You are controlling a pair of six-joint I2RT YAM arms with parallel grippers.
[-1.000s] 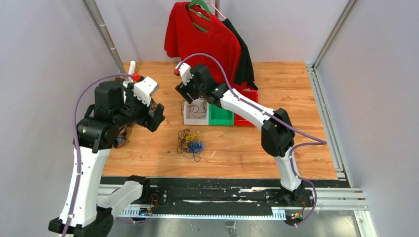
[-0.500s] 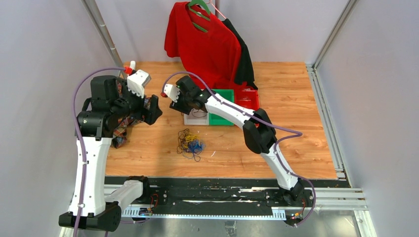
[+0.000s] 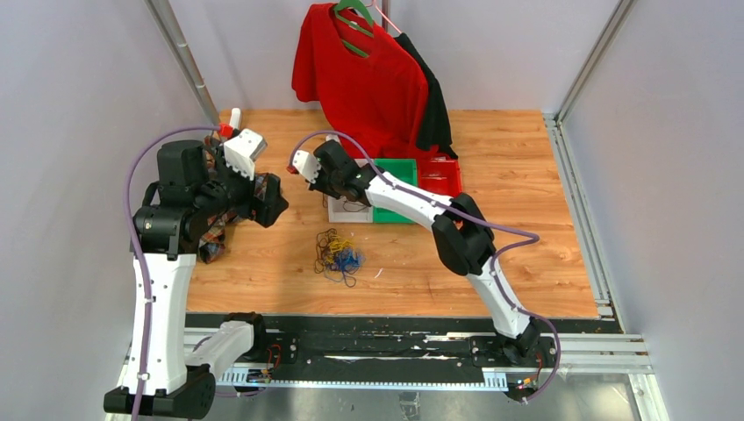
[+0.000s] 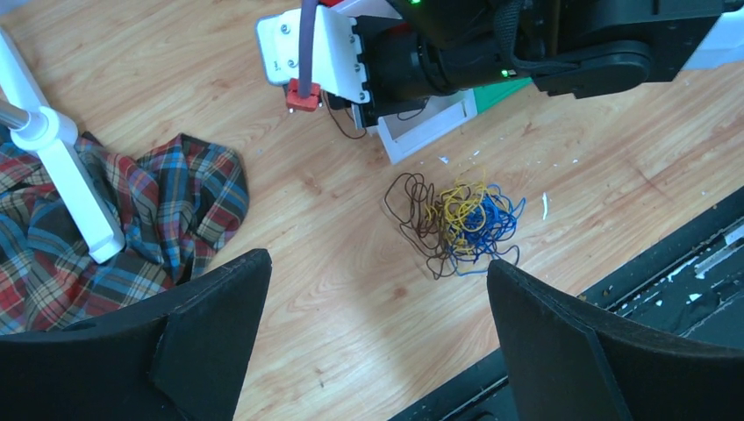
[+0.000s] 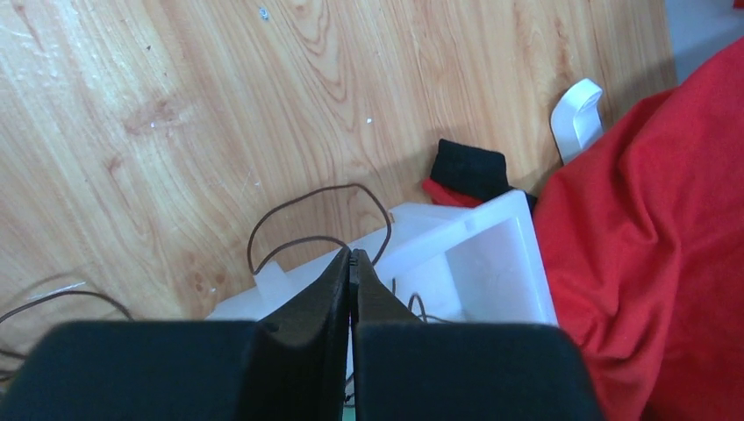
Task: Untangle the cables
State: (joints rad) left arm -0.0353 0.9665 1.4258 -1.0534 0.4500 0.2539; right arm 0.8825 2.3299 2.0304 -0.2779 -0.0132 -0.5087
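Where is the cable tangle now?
Top view: the cable tangle lies on the table, left of centre, just on the near side of the white bin.

Light's bright, even and diffuse; shadows on the wooden table (image 3: 526, 175) are soft and sit right under things, so it comes from overhead. Faint shadow under the cables (image 4: 461, 224). No hard glare; white bin (image 5: 491, 263) near clipping, red shirt (image 5: 649, 219) oversaturated, folds flat. Top view slightly soft overall. Wrist views: wood grain sharp, but left gripper (image 4: 377, 263) and right gripper (image 5: 351, 259) fingers sit close to the lens, black, blurred, no surface detail.
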